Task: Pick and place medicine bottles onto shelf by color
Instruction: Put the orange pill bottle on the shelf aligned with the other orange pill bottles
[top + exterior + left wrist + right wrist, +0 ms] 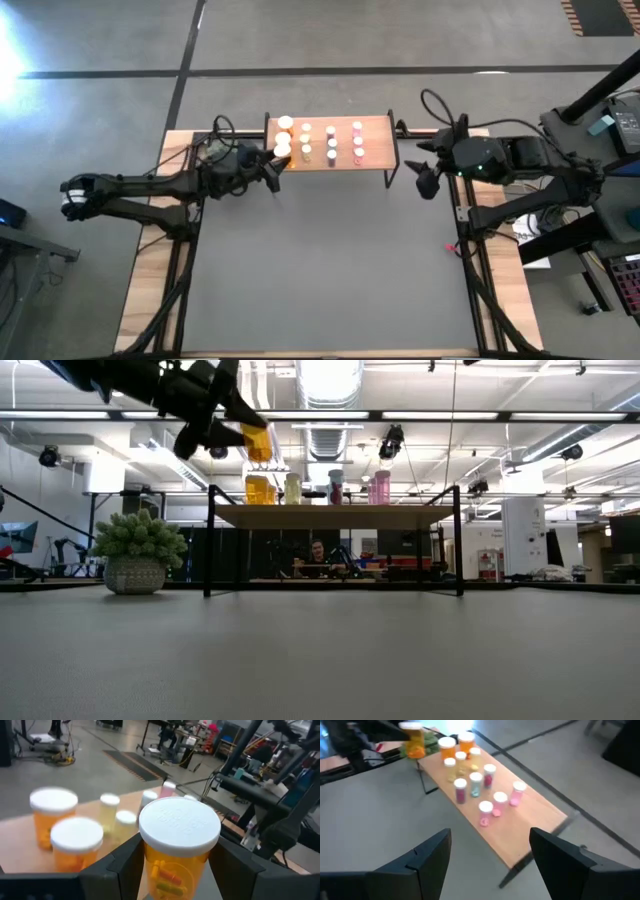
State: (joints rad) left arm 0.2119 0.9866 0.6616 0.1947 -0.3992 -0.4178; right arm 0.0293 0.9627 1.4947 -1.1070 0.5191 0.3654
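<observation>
While airborne beside the shelf (375, 128), orange bottle (178, 849) inside left end effector (175, 865).

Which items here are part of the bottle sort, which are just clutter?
Job: orange bottle held in left gripper above the shelf end; two orange bottles, yellowish, dark and pink bottles standing on shelf.
Clutter: potted plant; right gripper, open, idle.

Orange bottles (447, 744): three. Pink bottles (517, 792): three. Shelf (540, 820): one.

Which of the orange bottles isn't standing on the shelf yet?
The orange bottle held in the left gripper; the other two orange bottles stand on the shelf.
</observation>
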